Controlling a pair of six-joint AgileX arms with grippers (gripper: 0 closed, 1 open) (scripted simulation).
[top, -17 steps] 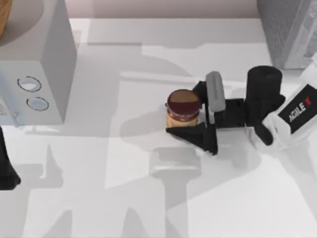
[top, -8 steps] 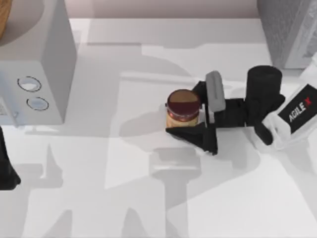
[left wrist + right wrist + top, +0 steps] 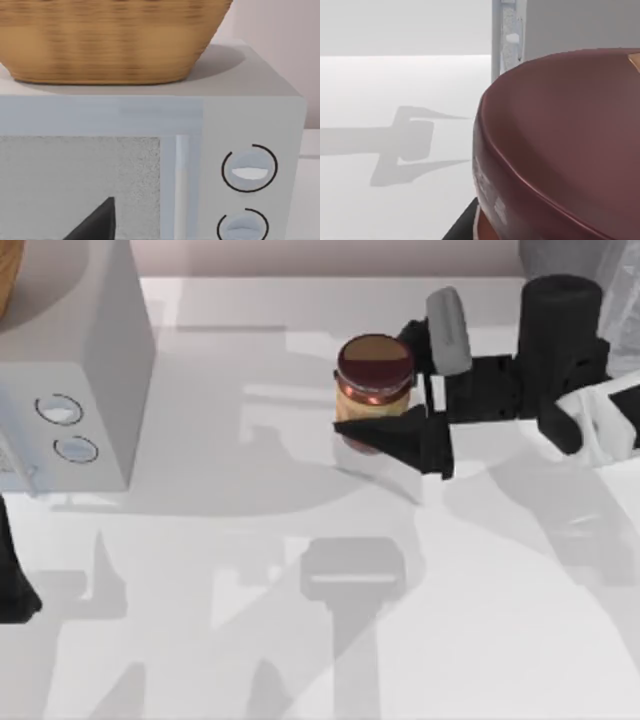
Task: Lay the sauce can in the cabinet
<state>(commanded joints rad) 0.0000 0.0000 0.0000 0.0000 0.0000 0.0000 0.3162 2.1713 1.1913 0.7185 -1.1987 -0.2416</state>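
Note:
The sauce can [image 3: 373, 380], with a maroon round top and an orange label, is upright between the black fingers of my right gripper [image 3: 374, 390], which is shut on it. Its shadow falls apart from it on the table, so it hangs above the surface near the back middle. The can's maroon top [image 3: 560, 140] looms close in the right wrist view. The dark grey speckled cabinet [image 3: 620, 265] stands at the back right corner, partly hidden behind my right arm. My left arm [image 3: 12, 580] is parked at the left edge.
A pale grey box with two round dials [image 3: 70, 370] stands at the back left, close up in the left wrist view [image 3: 250, 170]. A woven basket [image 3: 110, 40] rests on top of it. The white tabletop [image 3: 300, 640] stretches across the front.
My right gripper has risen with the sauce can and shifted toward the back of the table, slightly right. The can has left the surface. The left arm has not moved.

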